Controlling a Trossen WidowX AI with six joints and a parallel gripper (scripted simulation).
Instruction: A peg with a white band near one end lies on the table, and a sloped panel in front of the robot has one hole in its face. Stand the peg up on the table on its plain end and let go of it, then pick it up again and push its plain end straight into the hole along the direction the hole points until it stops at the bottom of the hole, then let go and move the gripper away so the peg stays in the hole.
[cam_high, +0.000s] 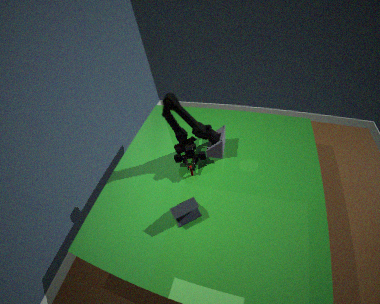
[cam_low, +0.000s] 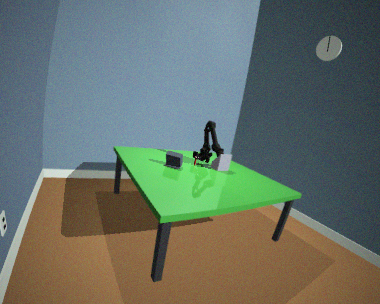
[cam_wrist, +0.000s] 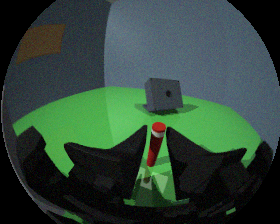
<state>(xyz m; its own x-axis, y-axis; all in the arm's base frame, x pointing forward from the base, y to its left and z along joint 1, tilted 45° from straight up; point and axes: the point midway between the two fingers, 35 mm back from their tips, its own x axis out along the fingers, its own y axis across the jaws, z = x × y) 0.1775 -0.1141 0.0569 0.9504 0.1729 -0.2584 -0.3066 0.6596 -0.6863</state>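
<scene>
The red peg stands about upright, with its white band near the top and its plain end down at the table. My gripper is slightly open around it. In the wrist view a narrow gap shows on each side of the peg, and neither finger seems to touch it. The dark grey sloped panel stands beyond the peg, and its face with one round hole is toward the gripper. Whether the peg's foot rests fully flat is too small to tell.
A pale grey slanted block stands beside the arm's base, behind the gripper. The green table bears everything, and its far edge shows beyond the sloped panel in the wrist view.
</scene>
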